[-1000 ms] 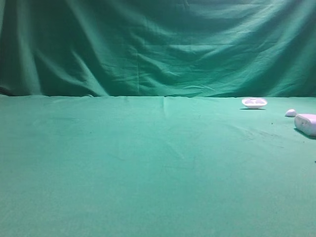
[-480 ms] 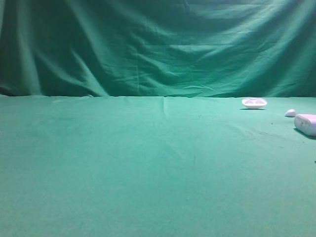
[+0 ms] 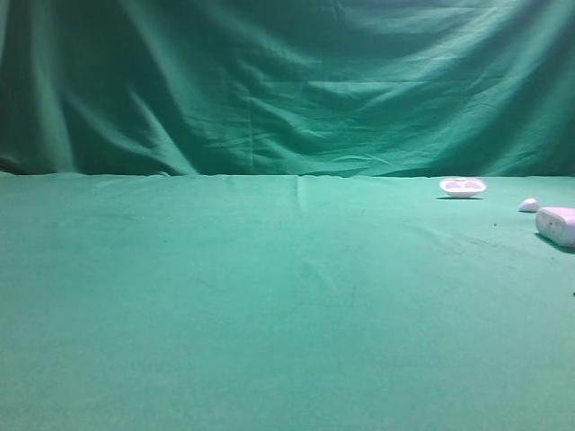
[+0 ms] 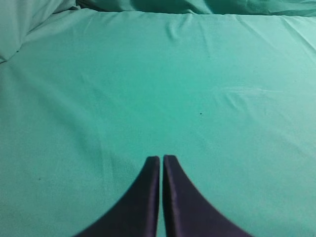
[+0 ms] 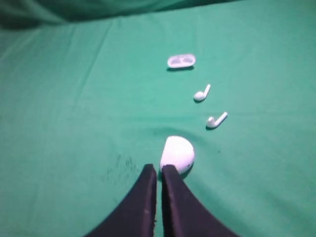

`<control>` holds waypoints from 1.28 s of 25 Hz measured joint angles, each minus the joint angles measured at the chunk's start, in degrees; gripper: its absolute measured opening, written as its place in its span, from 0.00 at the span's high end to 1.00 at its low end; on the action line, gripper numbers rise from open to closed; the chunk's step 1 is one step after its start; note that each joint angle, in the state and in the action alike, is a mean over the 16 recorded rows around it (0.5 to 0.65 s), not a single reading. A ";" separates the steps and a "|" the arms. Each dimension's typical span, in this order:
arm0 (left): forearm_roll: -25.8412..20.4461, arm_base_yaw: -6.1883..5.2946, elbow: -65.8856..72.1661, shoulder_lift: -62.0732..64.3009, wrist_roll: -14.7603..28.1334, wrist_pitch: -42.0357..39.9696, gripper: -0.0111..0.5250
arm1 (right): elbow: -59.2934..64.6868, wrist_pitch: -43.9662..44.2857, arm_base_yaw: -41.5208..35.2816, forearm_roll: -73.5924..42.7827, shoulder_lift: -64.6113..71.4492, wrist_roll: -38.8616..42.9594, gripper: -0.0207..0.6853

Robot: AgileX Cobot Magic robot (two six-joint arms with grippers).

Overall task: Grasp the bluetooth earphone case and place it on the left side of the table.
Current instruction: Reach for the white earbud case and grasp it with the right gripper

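The white bluetooth earphone case [image 3: 559,224] lies at the far right edge of the green table [image 3: 269,296] in the high view. In the right wrist view the case [image 5: 177,153] sits just beyond and slightly right of my right gripper [image 5: 159,169], whose dark fingers are shut with nothing between them. My left gripper [image 4: 161,158] is shut too, over bare green cloth, and holds nothing. Neither gripper appears in the high view.
A shallow white dish-like piece [image 3: 462,187] lies at the back right, also in the right wrist view [image 5: 181,60]. Two loose white earbuds [image 5: 202,94] [image 5: 216,120] lie between it and the case. A small white piece [image 3: 528,206] sits beside the case. A green backdrop [image 3: 287,81] hangs behind.
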 joint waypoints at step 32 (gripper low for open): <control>0.00 0.00 0.00 0.00 0.00 0.00 0.98 | -27.75 9.84 6.38 -14.88 50.97 24.39 0.22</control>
